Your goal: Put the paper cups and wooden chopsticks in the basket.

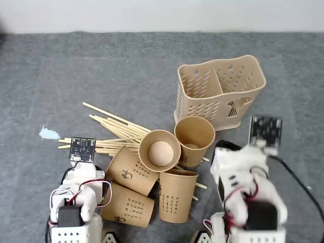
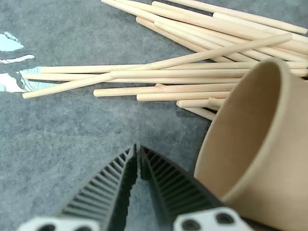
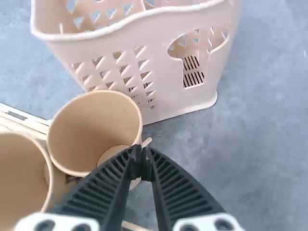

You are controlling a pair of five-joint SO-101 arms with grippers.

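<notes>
1. Closest to my left wrist camera is my left claw [image 2: 138, 153]. Its two sides are pressed together on nothing, low over the grey table [image 2: 57, 139].
2. Just beside it a side-lying cup [image 2: 260, 159] rests on the table, and past that cup the wooden chopsticks [image 2: 183, 77] lie fanned out flat.
3. My right claw [image 3: 141, 153] is likewise closed and empty. Its tip is close by the cup by the basket [image 3: 94, 127], and the basket [image 3: 144, 67] stands just behind that cup.
4. From above the basket looks empty, though I cannot see to the bottom of both compartments. I judge the task hardly begun, with the first pick still to be made.
5. That pick calls for parting my right claw, taking that cup's rim and lifting it over the basket's wall.
</notes>
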